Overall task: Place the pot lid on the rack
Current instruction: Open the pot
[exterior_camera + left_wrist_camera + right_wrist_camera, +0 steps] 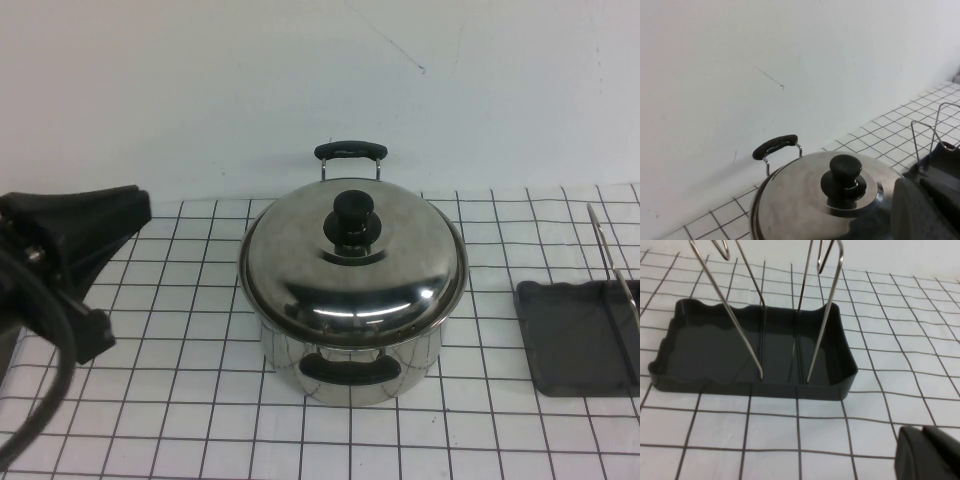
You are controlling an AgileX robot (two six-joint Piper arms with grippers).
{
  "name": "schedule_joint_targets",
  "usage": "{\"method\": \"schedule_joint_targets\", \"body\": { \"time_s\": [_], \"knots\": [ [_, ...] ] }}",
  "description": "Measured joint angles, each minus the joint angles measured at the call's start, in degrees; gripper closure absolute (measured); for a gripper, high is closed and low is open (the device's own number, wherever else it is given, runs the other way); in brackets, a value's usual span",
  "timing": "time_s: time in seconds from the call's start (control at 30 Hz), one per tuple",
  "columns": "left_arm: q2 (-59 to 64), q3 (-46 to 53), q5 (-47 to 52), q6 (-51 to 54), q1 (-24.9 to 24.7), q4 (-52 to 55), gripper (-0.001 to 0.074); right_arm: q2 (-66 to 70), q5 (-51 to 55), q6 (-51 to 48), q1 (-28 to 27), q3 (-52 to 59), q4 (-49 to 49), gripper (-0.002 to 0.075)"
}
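1. A white table (150,420) marked with a black grid runs up to a plain white wall (200,80).
2. A deep steel pot (350,365) with two black handles stands at the table's middle.
3. The pot lid (352,265), shiny and domed with a black knob, sits closed on the pot.
4. The rack (580,335), a dark grey tray holding thin upright wires, sits at the table's right edge, well apart from the pot.
5. The left gripper (75,235) hangs at the left, apart from the pot; its fingers are shut on nothing.
6. The right gripper (930,455) shows only as a dark corner near the rack; it is shut on nothing.
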Motion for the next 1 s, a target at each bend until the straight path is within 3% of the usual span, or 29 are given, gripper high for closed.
{"method": "schedule_joint_targets", "body": {
  "time_s": [0.27, 0.37, 0.47, 0.63, 0.7, 0.8, 1.0],
  "knots": [
    [9.64, -3.25, -15.07, 10.65, -15.43, -5.81, 0.0736, 0.00, 0.00, 0.00, 0.00, 0.00, 0.00, 0.0729],
    [13.89, -4.72, -21.17, 16.31, -20.89, -7.12, 0.0703, 0.00, 0.00, 0.00, 0.00, 0.00, 0.00, 0.0729],
    [18.74, -6.86, -24.20, 18.29, -24.39, -7.65, 0.0584, 0.00, 0.00, 0.00, 0.00, 0.00, 0.00, 0.0729],
    [26.58, -11.84, -25.02, 17.03, -25.87, -8.02, 0.0198, 0.00, 0.00, 0.00, 0.00, 0.00, 0.00, 0.0729],
    [29.26, -13.76, -25.39, 15.63, -25.87, -8.02, 0.0113, 0.00, 0.00, 0.00, 0.00, 0.00, 0.00, 0.0729],
    [33.11, -16.69, -25.23, 14.52, -25.87, -8.06, 0.0063, 0.00, 0.00, 0.00, 0.00, 0.00, 0.00, 0.0729],
    [39.16, -21.69, -23.74, 14.23, -25.99, -8.15, 0.0072, 0.00, 0.00, 0.00, 0.00, 0.00, 0.00, 0.0729]
  ]
}}
